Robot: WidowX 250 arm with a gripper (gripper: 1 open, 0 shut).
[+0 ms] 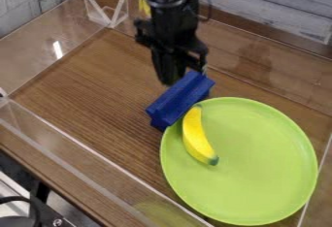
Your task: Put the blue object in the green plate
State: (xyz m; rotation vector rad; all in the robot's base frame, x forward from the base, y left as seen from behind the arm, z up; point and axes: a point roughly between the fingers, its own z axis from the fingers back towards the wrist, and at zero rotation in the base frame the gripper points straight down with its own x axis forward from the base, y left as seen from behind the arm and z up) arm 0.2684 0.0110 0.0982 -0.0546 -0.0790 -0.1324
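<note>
The blue object [177, 100] lies on the table beside the green plate [259, 187] rim.

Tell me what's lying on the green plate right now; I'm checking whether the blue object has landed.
Only a yellow banana lies on the green plate. The blue object lies on the table at the plate's rim, hiding the tabletop beneath it.
</note>
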